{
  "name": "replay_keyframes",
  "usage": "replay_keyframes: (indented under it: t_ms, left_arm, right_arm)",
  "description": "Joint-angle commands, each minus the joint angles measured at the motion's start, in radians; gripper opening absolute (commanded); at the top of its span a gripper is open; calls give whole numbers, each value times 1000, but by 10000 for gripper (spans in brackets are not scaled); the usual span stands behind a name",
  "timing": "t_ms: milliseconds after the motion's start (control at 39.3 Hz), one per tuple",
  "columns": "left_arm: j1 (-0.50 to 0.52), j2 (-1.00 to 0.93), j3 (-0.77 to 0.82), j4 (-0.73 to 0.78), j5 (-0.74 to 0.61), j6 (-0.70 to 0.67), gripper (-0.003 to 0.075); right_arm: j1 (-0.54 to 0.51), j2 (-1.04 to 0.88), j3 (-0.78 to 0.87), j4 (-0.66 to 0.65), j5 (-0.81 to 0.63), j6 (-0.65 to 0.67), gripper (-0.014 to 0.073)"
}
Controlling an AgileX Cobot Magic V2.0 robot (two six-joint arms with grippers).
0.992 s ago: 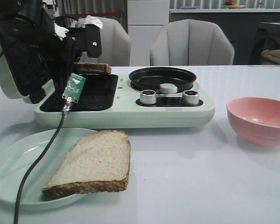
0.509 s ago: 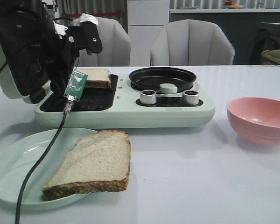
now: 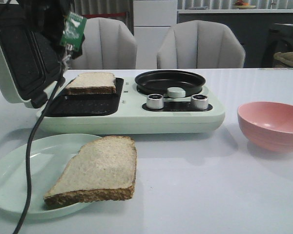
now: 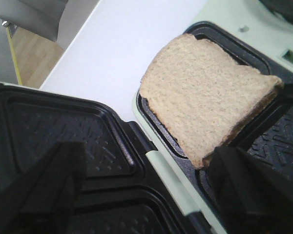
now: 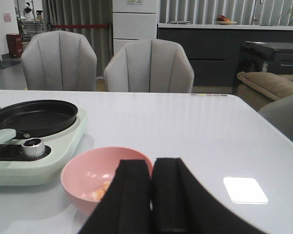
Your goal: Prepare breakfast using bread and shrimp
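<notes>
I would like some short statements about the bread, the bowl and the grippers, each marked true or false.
1. One bread slice lies on the sandwich maker's black grill plate. True.
2. The plate in front carries no bread. False: a second slice lies on it.
3. The pink bowl holds small orange morsels. True.
4. The right gripper is wide open. False: its fingers are pressed together.
5. The black pan contains bread. False: nothing lies in it.

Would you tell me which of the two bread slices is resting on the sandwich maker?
The farther slice, lying on the sandwich maker's black grill plate beside the open lid; the other slice sits on the pale green plate in front.
</notes>
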Motion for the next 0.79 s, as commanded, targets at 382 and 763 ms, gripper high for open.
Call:
replay_keyframes:
  t_ms: [382,763]
  left_arm:
    - [41,-432,53,-471,126,120,565]
    - [152,-787,351,-606,124,156,565]
  right_arm:
    - [-3,-21,-15,-13,-88,-6,153]
    - [-3,-21,-15,-13,-88,-6,153]
